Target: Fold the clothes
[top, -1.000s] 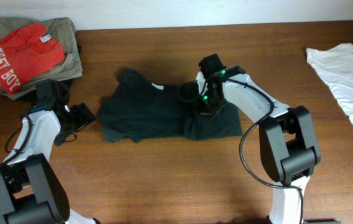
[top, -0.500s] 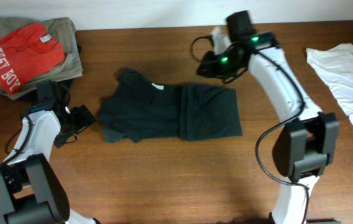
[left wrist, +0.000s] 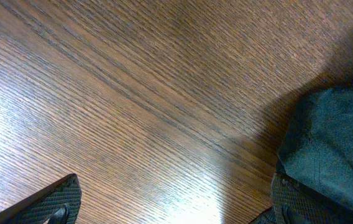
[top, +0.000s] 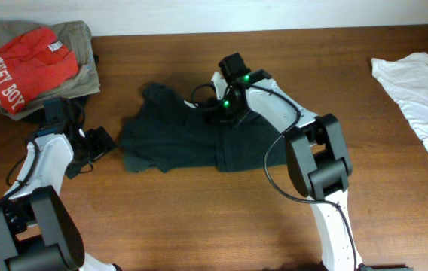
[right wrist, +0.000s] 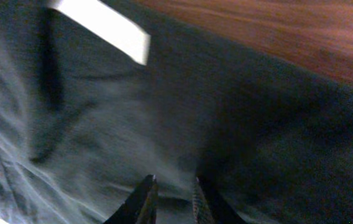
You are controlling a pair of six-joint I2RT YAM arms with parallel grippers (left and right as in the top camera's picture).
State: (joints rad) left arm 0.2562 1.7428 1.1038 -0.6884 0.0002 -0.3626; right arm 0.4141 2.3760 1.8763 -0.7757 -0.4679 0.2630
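Note:
The black T-shirt (top: 176, 135) lies crumpled on the wooden table, its right part folded over; no lettering shows. Its white neck tag (top: 191, 105) lies at the back edge and also shows in the right wrist view (right wrist: 102, 25). My right gripper (top: 225, 108) is down on the shirt (right wrist: 257, 124) next to the tag, its fingers (right wrist: 171, 186) nearly together with nothing held between them. My left gripper (top: 97, 141) is open and empty (left wrist: 173, 205) on bare wood at the shirt's left edge (left wrist: 332, 143).
A pile of folded clothes with a red printed shirt (top: 25, 64) on top sits at the back left corner. A white garment (top: 425, 98) lies spread at the right edge. Bare wood table (top: 199, 211) runs along the front.
My right gripper lifted off the shirt toward the back right, then came back down onto it near the neck tag, left of where it was. The left arm has not moved.

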